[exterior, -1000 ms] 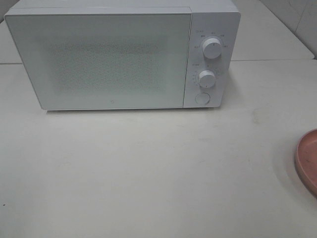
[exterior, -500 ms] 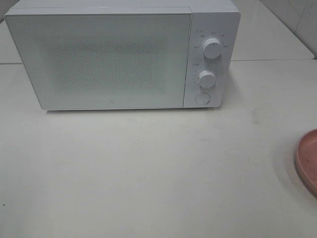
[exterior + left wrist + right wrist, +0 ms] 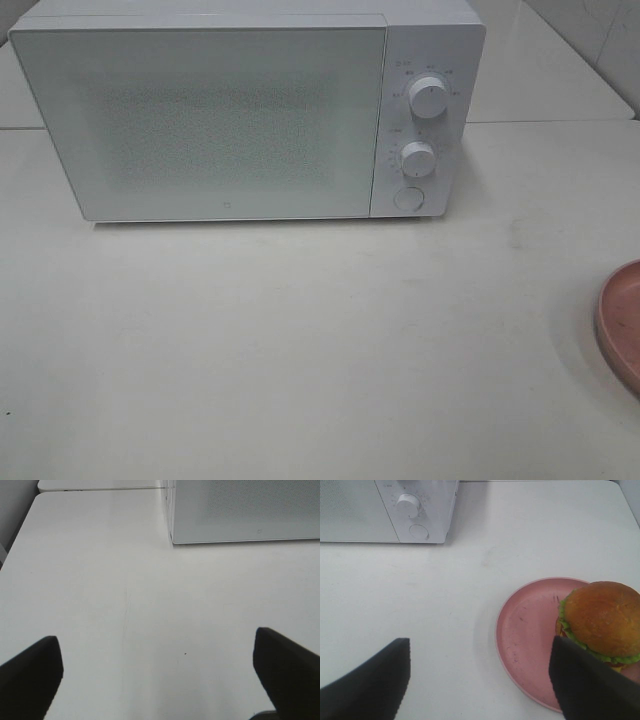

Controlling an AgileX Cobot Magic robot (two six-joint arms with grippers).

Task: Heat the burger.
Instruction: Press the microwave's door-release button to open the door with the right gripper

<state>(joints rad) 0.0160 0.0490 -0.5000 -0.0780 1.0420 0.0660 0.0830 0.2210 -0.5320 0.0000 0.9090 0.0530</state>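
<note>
Nearest, the left tool (image 3: 157,652) hangs above bare counter (image 3: 125,590), its jaws wide apart with nothing between them. The right tool (image 3: 480,650) is likewise spread and empty, over the right side of the counter. Just beyond it lies the pink plate (image 3: 522,625), of which only the rim shows at the right edge of the high view. The burger (image 3: 602,617) sits upright on that plate, off centre and close to the rim, lettuce frilling out under the bun. One finger of the right tool overlaps the burger in its wrist view, and I cannot tell whether they touch. Farthest back, left of centre, stands the microwave (image 3: 230,110) with its door (image 3: 200,120) shut. Two knobs (image 3: 428,98) and a round button (image 3: 407,198) sit on its right panel.

By this layout the task looks barely begun, since the burger is outside and ungrasped and the oven is closed. What seems left is opening the door, carrying the burger inside, closing up and setting the knobs
</note>
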